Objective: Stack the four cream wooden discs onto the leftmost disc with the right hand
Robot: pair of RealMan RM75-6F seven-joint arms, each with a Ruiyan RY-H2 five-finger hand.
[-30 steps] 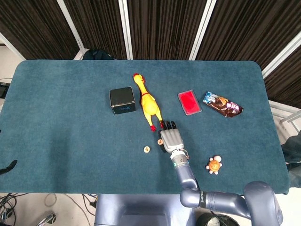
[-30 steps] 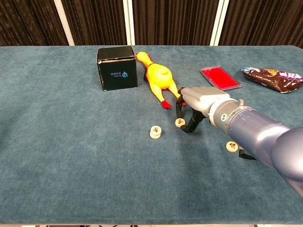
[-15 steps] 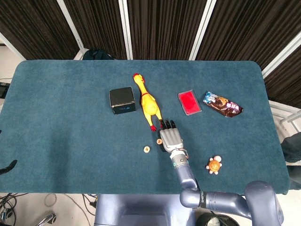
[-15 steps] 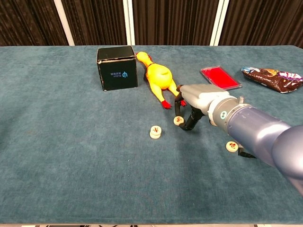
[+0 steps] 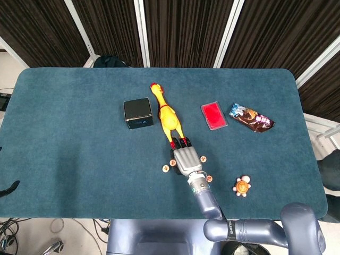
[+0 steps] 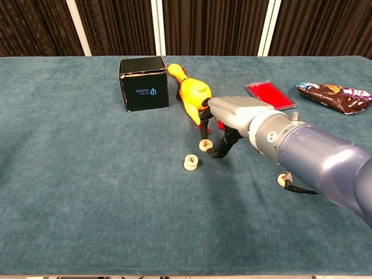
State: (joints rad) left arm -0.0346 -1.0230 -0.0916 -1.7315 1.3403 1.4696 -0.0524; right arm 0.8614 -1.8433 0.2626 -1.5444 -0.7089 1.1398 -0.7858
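The leftmost cream disc (image 5: 166, 169) (image 6: 190, 163) lies flat on the blue table near its front, with another disc on top. My right hand (image 5: 186, 159) (image 6: 229, 125) pinches a third cream disc (image 5: 173, 161) (image 6: 205, 145) between thumb and finger. It holds that disc just off the cloth, a little right of and beyond the leftmost disc. Another disc (image 5: 202, 158) lies right of the hand. One more disc (image 5: 209, 178) (image 6: 282, 181) sits beside the forearm, partly hidden by it in the chest view. My left hand's fingertips show at the left edge of the head view.
A yellow rubber chicken (image 5: 167, 118) (image 6: 195, 94) lies just behind the hand, its red feet by the fingers. Further back stand a black box (image 5: 138, 113) (image 6: 143, 83), a red case (image 5: 214, 115) and a snack bag (image 5: 251, 118). A toy turtle (image 5: 241, 186) sits front right.
My right hand has carried the pinched disc leftward, from near the chicken's feet to just beside the leftmost disc. The two discs right of the arm now show in the head view.
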